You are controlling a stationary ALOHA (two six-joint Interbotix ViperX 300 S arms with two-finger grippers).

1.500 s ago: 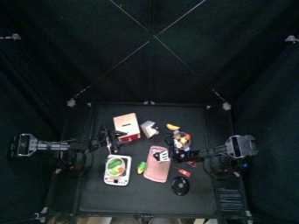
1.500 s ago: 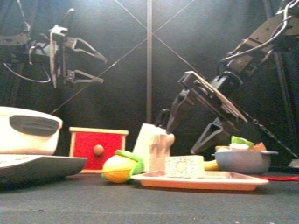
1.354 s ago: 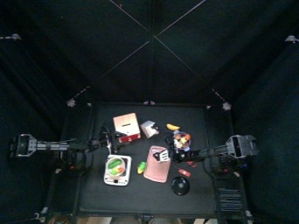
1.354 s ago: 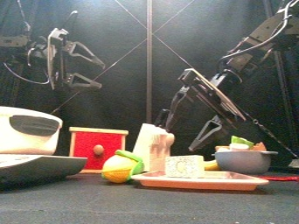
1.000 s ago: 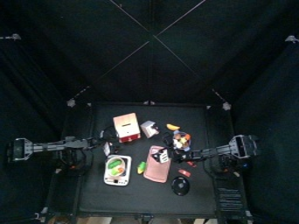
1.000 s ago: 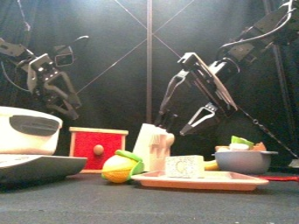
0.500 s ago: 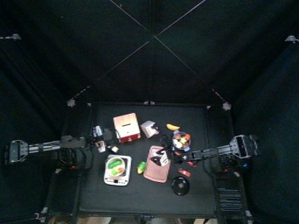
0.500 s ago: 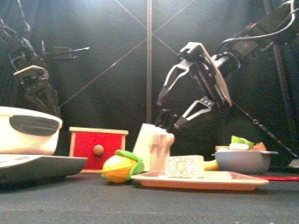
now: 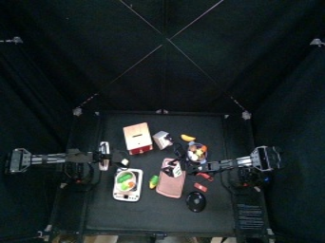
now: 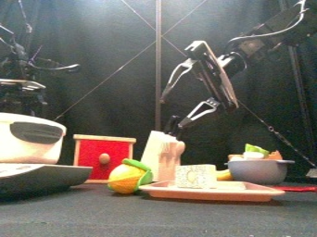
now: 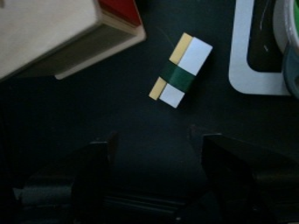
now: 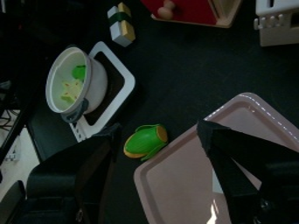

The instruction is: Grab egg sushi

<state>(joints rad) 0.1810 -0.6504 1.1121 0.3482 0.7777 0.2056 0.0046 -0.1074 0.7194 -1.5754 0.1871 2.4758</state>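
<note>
Under the left gripper (image 11: 152, 153), whose fingers (image 11: 96, 162) stand apart, the egg sushi (image 11: 181, 70) lies alone on bare worktop (image 11: 128, 114). It is hemmed by the red box (image 11: 65, 35) on one side and the white tray (image 11: 251, 61) on the other, with open worktop toward the gripper. The pink plate (image 9: 169, 177) and the right gripper (image 9: 193, 171) crowd the middle.
</note>
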